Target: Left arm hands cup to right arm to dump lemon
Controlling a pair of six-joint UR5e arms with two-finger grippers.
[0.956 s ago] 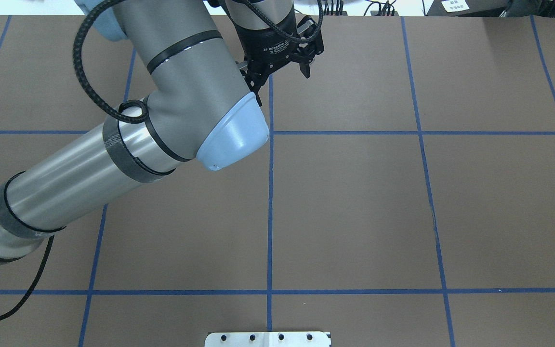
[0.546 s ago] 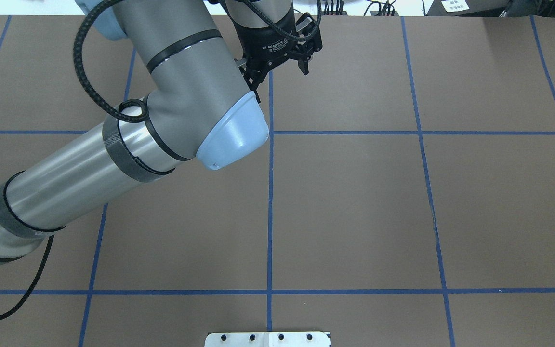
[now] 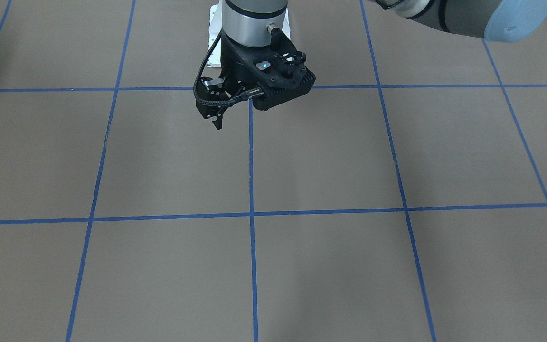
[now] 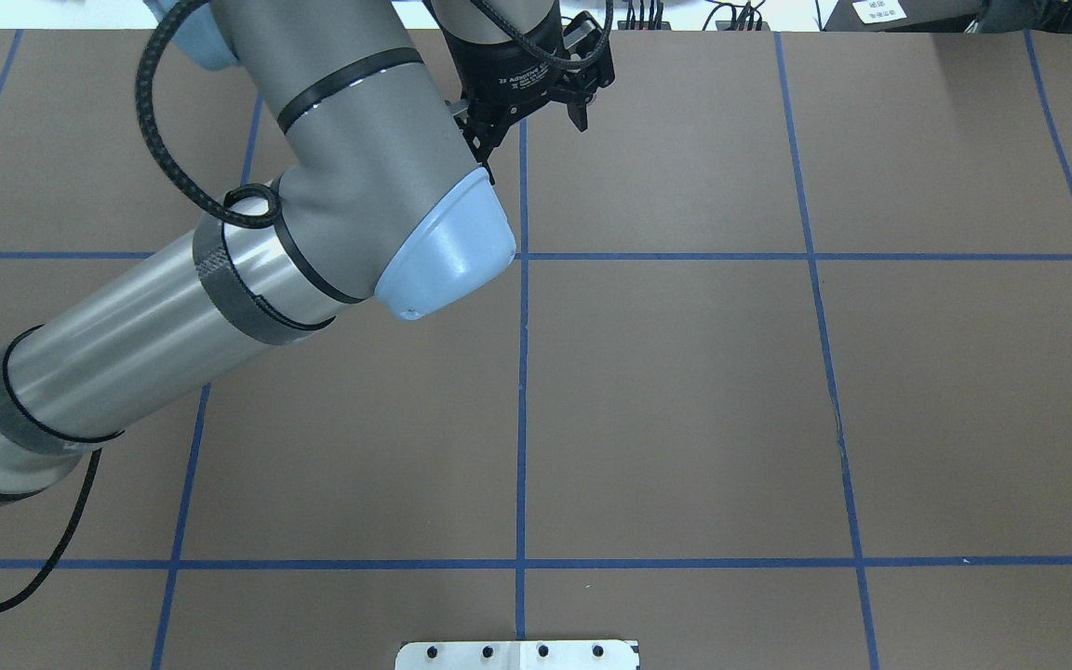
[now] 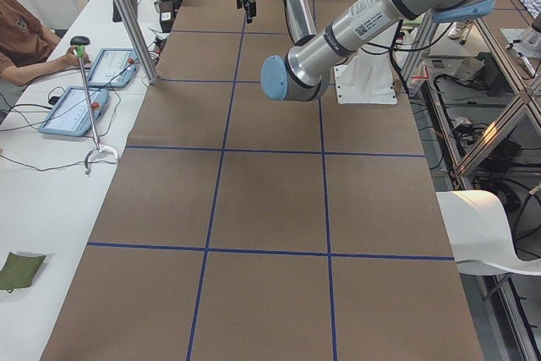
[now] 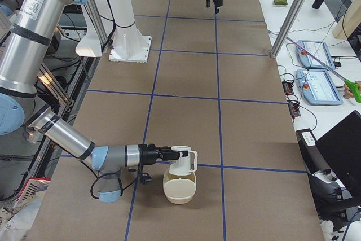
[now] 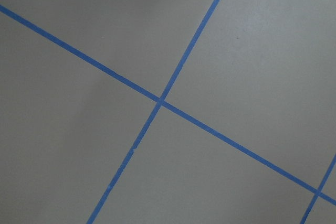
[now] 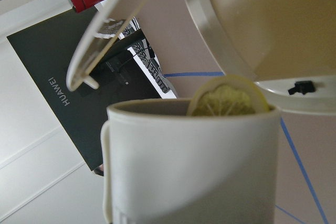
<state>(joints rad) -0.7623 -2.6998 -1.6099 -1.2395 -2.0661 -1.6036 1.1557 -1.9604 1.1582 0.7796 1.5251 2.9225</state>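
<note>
I am at the dumping step. The cup (image 6: pixel 181 161) is at the end of the right hand (image 6: pixel 168 152). It hangs in the air just above a cream bowl (image 6: pixel 179 198), which sits on the tabletop (image 6: pixel 186 83) at the cup's 6 o'clock.

In the right wrist view the lemon (image 8: pixel 227 98) pokes out past the cup's lip, at 12 o'clock, with the bowl beyond it. I think it is about to drop. To do this well I would turn the wrist slowly and hold the mouth over the middle of the bowl. Then the slice can slide out by itself. I would not shake the cup, or the slice may bounce over the rim. A wet slice may stick, so I would tip a bit more.

The left hand (image 4: pixel 533 128) is far off, fingers apart, holding nothing.

I can see the right hand's fingers. The wrist view shows only the cup, but the side view shows them. So I can tell that they are clamped on it. How far the cup is tipped is hard to judge. The overhead and front views miss the cup, lemon and bowl. The cup's letters do not show.
</note>
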